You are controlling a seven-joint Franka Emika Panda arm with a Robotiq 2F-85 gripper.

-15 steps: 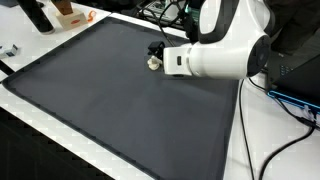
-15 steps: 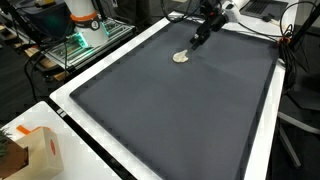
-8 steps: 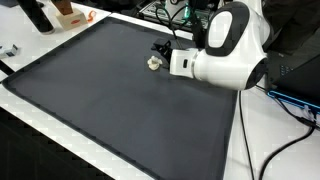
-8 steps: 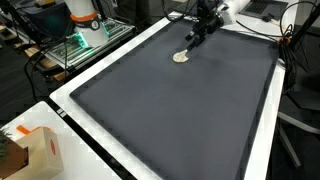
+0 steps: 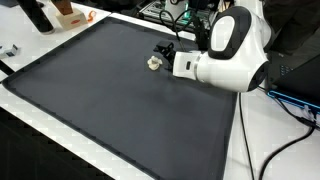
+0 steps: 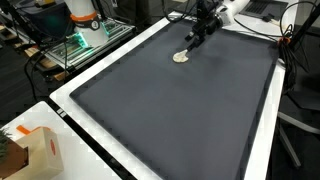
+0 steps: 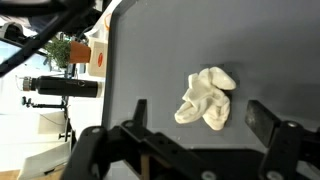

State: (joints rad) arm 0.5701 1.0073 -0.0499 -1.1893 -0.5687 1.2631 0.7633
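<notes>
Gripper (image 6: 193,37) is released: jaws spread wide, nothing grasped. Wrist view shows both black fingers (image 7: 138,112) well apart, w/ the crumpled cream cloth (image 7: 205,98) framed btwn them further out; no contact visible there. The cloth lies on the dark mat (image 5: 90,100), close to the mat's far edge in both exterior views, bunched up, not flat. In an exterior view the gripper tip sits just beside the cloth (image 5: 153,63), on the side toward the mat's far edge. Whether it touches, can't tell.

Vs 1 s ago: the white arm (image 5: 225,55) has shifted only a little. Its bulky wrist section was lying low and level over the mat; now it's still low and level, in about the same place. Gripper itself has barely shifted and is still at the cloth, jaws at the same spread. Cloth hasn't moved on the mat, same shape. Vs half a sec ago: almost no diff.

Off the mat: cardboard box (image 6: 30,150) by the mat's near corner, white table (image 5: 305,165) around the mat, cables (image 5: 243,125) trailing past the mat's edge below the arm.
</notes>
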